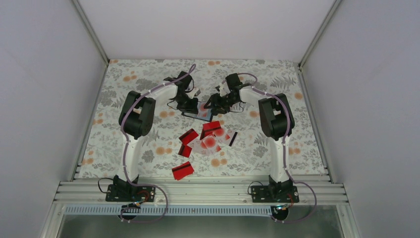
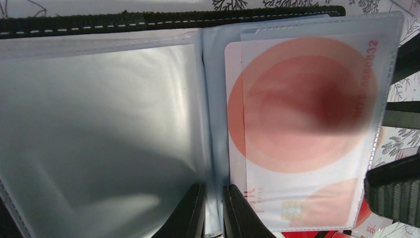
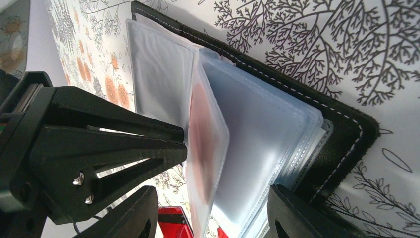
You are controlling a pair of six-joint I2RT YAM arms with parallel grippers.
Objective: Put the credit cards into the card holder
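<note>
Widest of all, a flowered table (image 1: pixel 247 163). Reaching from its near edge to its far middle, the left arm (image 1: pixel 136 116) and the right arm (image 1: pixel 275 116). Between their tips, the card holder (image 1: pixel 203 113), lying open with black cover down and clear sleeves up.

Closer to the bases and right beside the holder, a loose heap of credit cards (image 1: pixel 212 139): red ones, whitish ones with a red dot, a few strays toward the near edge.

Inside the right-hand sleeve, one red-dot card (image 2: pixel 297 109), seemingly fully in; perhaps a second behind it, hard to tell. Nothing in the left-hand sleeve.

Narrow pinch by the left gripper (image 2: pixel 214 213) on the clear leaf at the fold. Wide spread on the right gripper (image 3: pixel 215 215), straddling the carded leaf and clamping nothing visible.

Judged early going: most cards not yet sleeved, each to be fetched from the heap and slid into a free pocket.
</note>
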